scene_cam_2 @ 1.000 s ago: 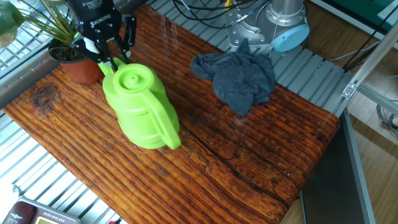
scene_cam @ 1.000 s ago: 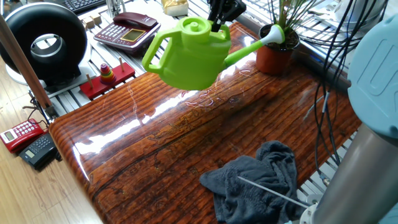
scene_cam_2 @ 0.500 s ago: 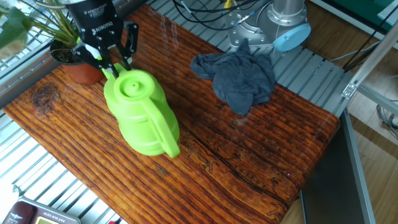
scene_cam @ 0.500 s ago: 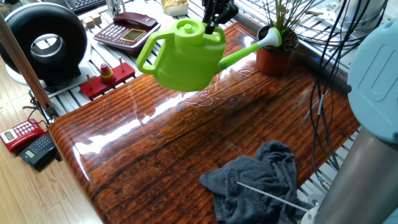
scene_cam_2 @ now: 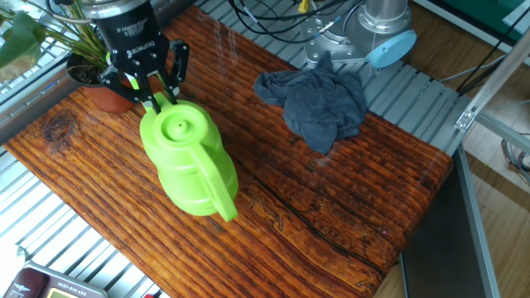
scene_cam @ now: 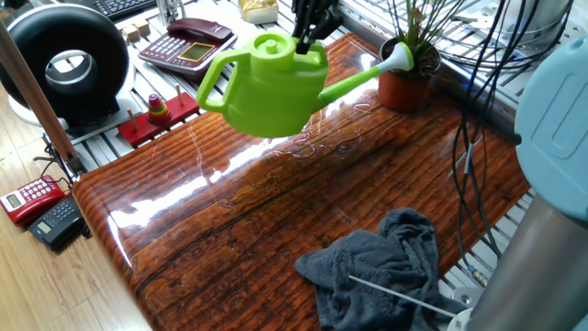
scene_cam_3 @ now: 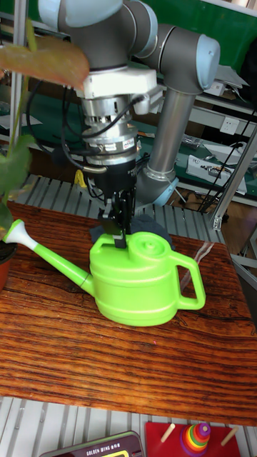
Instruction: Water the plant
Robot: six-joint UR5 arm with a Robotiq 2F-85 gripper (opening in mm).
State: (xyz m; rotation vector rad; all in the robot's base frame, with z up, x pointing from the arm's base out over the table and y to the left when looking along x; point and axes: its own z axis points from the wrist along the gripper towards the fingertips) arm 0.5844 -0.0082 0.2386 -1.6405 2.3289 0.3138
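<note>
- The end effector (scene_cam_3: pixel 119 227) sits at upper centre of the tall fixed view, its two fingers closed on the top rim of the lime-green watering can (scene_cam_3: pixel 139 284), just beside the round filler opening.
- In the other fixed view, the end effector (scene_cam_2: pixel 153 98) shows at upper left, pinching the watering can (scene_cam_2: pixel 186 161) at its top.
- The watering can (scene_cam: pixel 271 83) hangs clear of the counter (scene_cam: pixel 266 202) in one fixed view, roughly level, its loop handle pointing to the frame's left.
- Its long spout runs to the right and ends in a white rose (scene_cam: pixel 401 57) at the rim of the pot.
- The plant (scene_cam: pixel 409 74), thin green leaves in a reddish-brown pot, stands at the counter's far corner, upper right in one fixed view.
- A crumpled dark grey cloth (scene_cam: pixel 381 267) lies at lower right, well apart from the can.
- Beyond the counter's left edge are a red phone (scene_cam: pixel 188 41), a black ring-shaped device (scene_cam: pixel 64 60) and a red toy (scene_cam: pixel 158 110).
</note>
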